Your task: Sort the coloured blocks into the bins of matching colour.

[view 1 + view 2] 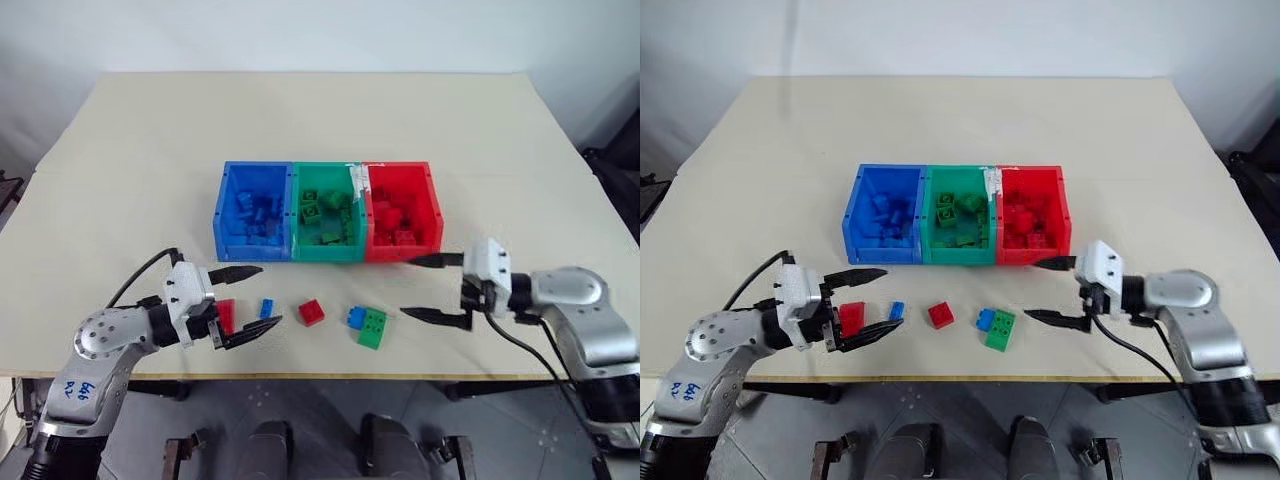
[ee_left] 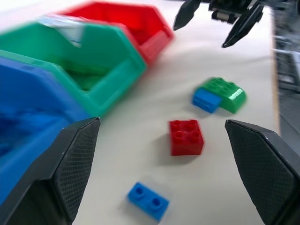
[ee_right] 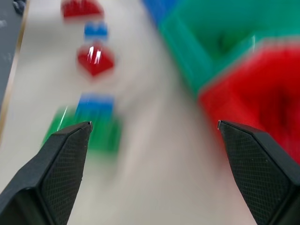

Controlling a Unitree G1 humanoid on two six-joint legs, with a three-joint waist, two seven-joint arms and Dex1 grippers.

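Left eye: bins (image 1: 327, 212) are sitting mid-table; loose blocks (image 1: 311, 312) are lying at their 6 o'clock.
Left gripper (image 1: 247, 305): fingers are standing apart, empty, a red block (image 1: 226, 315) just beside them.
Right gripper (image 1: 437, 288): fingers are standing apart, empty, at the red bin's 5 o'clock.
Left wrist: red block (image 2: 186, 136) is lying between spread fingers (image 2: 70, 164).
Right wrist: fingers (image 3: 65, 159) are spread wide.

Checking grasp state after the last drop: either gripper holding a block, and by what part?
Nothing held. Left gripper open around empty air near a red studded plastic brick; right gripper open, empty.
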